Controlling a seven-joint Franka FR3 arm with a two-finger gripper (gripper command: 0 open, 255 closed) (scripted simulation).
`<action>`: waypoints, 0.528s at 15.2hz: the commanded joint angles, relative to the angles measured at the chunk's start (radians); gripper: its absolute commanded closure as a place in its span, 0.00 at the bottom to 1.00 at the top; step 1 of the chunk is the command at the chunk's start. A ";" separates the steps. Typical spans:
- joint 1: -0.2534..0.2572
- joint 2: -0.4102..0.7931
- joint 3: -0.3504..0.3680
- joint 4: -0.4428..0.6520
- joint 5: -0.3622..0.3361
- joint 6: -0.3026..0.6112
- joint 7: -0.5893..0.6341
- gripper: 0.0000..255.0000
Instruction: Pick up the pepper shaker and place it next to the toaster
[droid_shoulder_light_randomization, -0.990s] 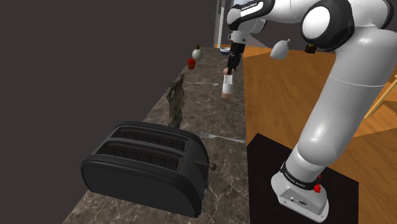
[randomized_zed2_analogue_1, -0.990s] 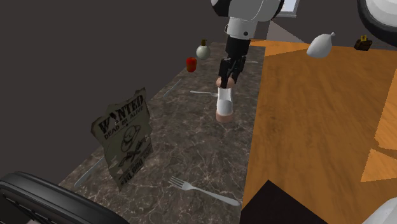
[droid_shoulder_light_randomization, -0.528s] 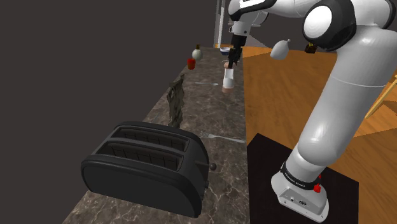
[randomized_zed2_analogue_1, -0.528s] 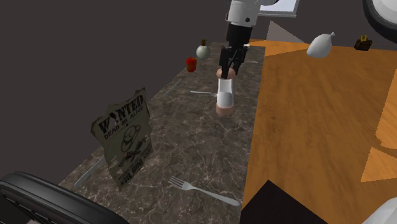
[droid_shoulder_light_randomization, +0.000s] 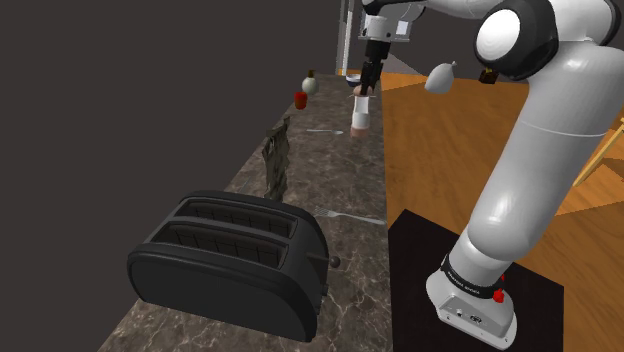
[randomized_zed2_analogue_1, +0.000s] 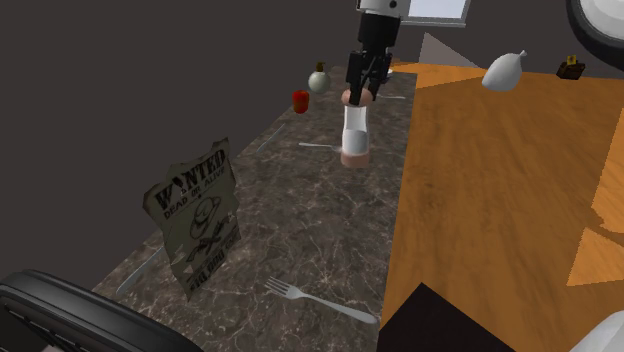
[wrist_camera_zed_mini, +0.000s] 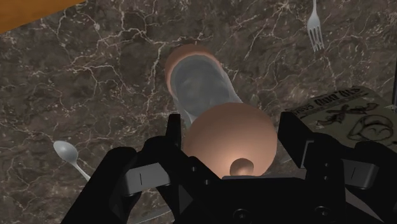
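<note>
The pepper shaker (droid_shoulder_light_randomization: 361, 115) has a clear white body with a pinkish-brown cap and base. It hangs upright just above the dark marble counter (droid_shoulder_light_randomization: 330, 180), far from the black toaster (droid_shoulder_light_randomization: 230, 260) at the near end. My gripper (droid_shoulder_light_randomization: 365, 88) is shut on its cap from above. From the second exterior view, the gripper (randomized_zed2_analogue_1: 359, 92) clasps the top of the shaker (randomized_zed2_analogue_1: 354, 135). Seen from the wrist, the black fingers (wrist_camera_zed_mini: 175, 133) press both sides of the round cap (wrist_camera_zed_mini: 229, 143), and the gripper (wrist_camera_zed_mini: 232, 137) looks down along the body.
A "Wanted" poster (randomized_zed2_analogue_1: 195, 215) stands on the counter between shaker and toaster. A fork (randomized_zed2_analogue_1: 320, 300) lies near the stand, a spoon (randomized_zed2_analogue_1: 322, 146) beside the shaker. A red item (randomized_zed2_analogue_1: 300, 100) and a round bottle (randomized_zed2_analogue_1: 318, 80) sit farther back.
The gripper has risen with the shaker in it, lifting it off the counter and a little toward the far end.
</note>
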 joint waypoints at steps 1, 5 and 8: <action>-0.001 0.004 -0.001 0.031 0.001 -0.027 0.003 1.00; -0.006 0.016 -0.003 0.098 0.006 -0.085 0.008 1.00; -0.010 0.027 -0.005 0.153 0.012 -0.129 0.010 1.00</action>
